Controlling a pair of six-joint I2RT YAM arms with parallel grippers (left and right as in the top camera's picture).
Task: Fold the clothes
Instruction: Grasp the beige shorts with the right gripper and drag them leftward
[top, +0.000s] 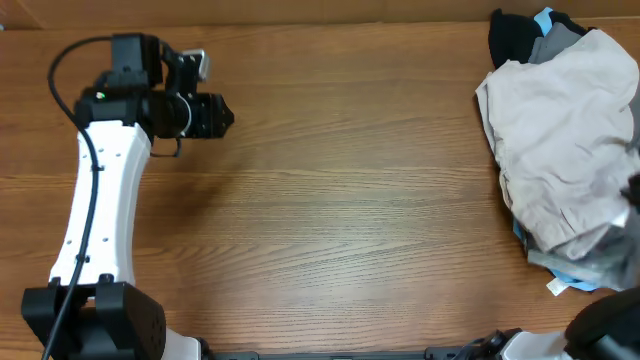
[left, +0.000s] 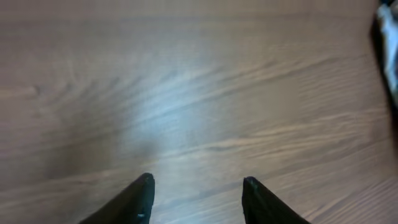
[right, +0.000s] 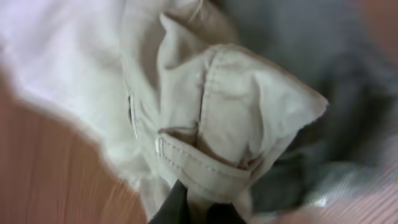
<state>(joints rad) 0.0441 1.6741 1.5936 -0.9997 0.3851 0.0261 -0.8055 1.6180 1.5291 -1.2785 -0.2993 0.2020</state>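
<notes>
Khaki shorts (top: 565, 140) lay crumpled, no clear long axis; right gripper (right: 198, 204) upon them, seemingly pinching waistband; left gripper (left: 198, 180), spread, well apart from shorts over table (top: 350, 200).

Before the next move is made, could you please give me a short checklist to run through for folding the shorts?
1. Are the light beige khaki cotton shorts spread flat? Not ok: they lie crumpled in a heap at the table's right edge.
2. Are they apart from the other clothes? Not ok: they lie over a grey garment and a black garment.
3. Grip of the right jaws on the waistband: cannot tell. The fabric sits at the fingertips, but the view is blurred.
4. State of the left jaws: ok, open and holding nothing.
5. Room to spread out: ok, the brown wooden table shows bare wood left of the heap.
</notes>
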